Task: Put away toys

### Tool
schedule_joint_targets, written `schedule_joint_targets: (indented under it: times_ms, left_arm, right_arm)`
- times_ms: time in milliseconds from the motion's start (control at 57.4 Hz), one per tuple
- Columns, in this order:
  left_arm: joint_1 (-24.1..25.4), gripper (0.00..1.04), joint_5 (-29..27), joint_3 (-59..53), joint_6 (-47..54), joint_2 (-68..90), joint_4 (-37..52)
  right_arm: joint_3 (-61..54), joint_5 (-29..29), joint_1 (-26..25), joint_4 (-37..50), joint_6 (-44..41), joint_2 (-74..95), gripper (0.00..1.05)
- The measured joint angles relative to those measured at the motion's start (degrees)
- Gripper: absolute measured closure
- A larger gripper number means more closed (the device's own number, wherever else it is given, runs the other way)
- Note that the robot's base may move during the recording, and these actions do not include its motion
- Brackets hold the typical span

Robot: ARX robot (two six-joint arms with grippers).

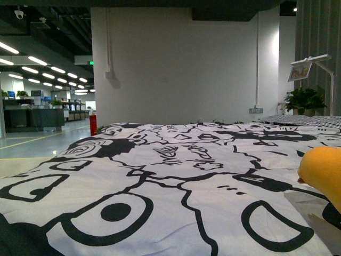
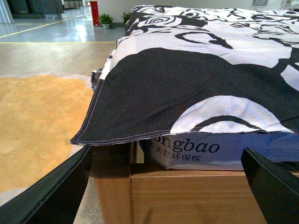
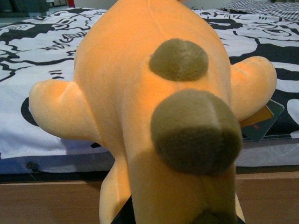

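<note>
The plush toy [image 3: 140,93] is orange-yellow with brown round patches and stubby limbs, and it fills the right wrist view. My right gripper [image 3: 180,217] is shut on its lower part, the fingers almost hidden under the plush. In the front view only a rounded orange part of the toy [image 1: 324,172] shows at the right edge, above the bed. My left gripper [image 2: 170,186] is open, its dark fingers [image 2: 273,184] spread wide with nothing between them, facing the bed's wooden side below the sheet corner.
A bed with a black-and-white patterned sheet [image 1: 160,181] fills the front view. Its wooden frame [image 2: 187,196] and mattress label show under the hanging sheet corner [image 2: 140,107]. A tag [image 3: 266,122] hangs by the toy. A potted plant [image 1: 305,100] and lamp stand at the back right.
</note>
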Motion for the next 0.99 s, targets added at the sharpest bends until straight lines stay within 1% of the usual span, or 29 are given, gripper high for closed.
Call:
schedule_joint_targets:
  times_ms: [105, 209, 714, 784, 993]
  left_arm:
    - [0.00, 0.06, 0.00, 0.00, 0.00, 0.00, 0.00]
    - [0.00, 0.06, -0.02, 0.00, 0.00, 0.00, 0.00]
    - [0.00, 0.06, 0.00, 0.00, 0.00, 0.00, 0.00]
    - [0.00, 0.06, 0.00, 0.00, 0.00, 0.00, 0.00]
    - [0.00, 0.06, 0.00, 0.00, 0.00, 0.00, 0.00]
  right_arm:
    - [-1.20, 0.00, 0.00, -0.15, -0.02, -1.64, 0.98]
    - [-2.47, 0.02, 0.00, -5.07, -0.04, -7.43, 0.98]
    - [-6.12, 0.07, 0.00, -4.83, -0.04, -11.54, 0.98]
    - [-7.98, 0.04, 0.00, -4.61, -0.04, -13.55, 0.98]
    - [-7.96, 0.02, 0.00, -4.59, -0.07, -13.75, 0.98]
